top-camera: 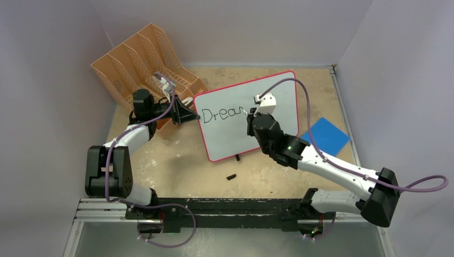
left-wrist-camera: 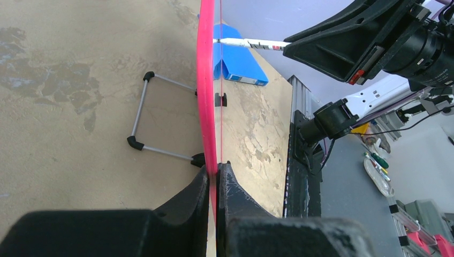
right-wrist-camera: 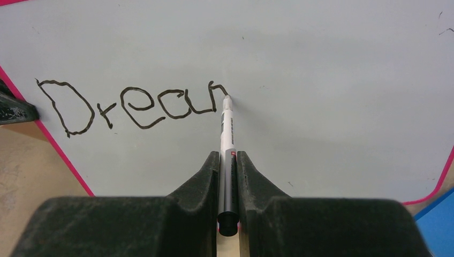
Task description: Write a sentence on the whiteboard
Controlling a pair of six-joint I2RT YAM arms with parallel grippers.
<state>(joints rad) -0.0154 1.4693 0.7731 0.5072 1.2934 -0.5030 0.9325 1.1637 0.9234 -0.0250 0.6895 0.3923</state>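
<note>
Writing the first word is the step in hand. My right end effector [right-wrist-camera: 228, 158] is closed around a marker [right-wrist-camera: 227, 126], pinching its dark barrel. The white tip touches the whiteboard [right-wrist-camera: 332, 75] right at the end of the lettering. The sentence [right-wrist-camera: 134, 104] so far reads "Drea" plus a single hump, so the "m" looks half formed. With everything after it unwritten, I judge the task to be in its early part.

The whiteboard stands tilted on the worktop [top-camera: 176, 160], propped from behind by a wire stand [left-wrist-camera: 140, 115], with its writing face toward my bases. My left end effector [left-wrist-camera: 216, 172] is clamped on the pink frame at the board's left edge, one finger on each face, which should brace it against the pen's push.

The next move calls for bringing the tip down, then up and over for the second hump. Light, even pressure should keep the stroke thin and the board from rocking. After the "s" I would lift clear and start a new line on the bare white below. The left grip needs to hold firm throughout.

A blue pad [top-camera: 325, 135] lies just right of the board. A small black piece [top-camera: 231, 176], perhaps the marker's cap, sits on the worktop in front of it. Neither is in the pen's path.
</note>
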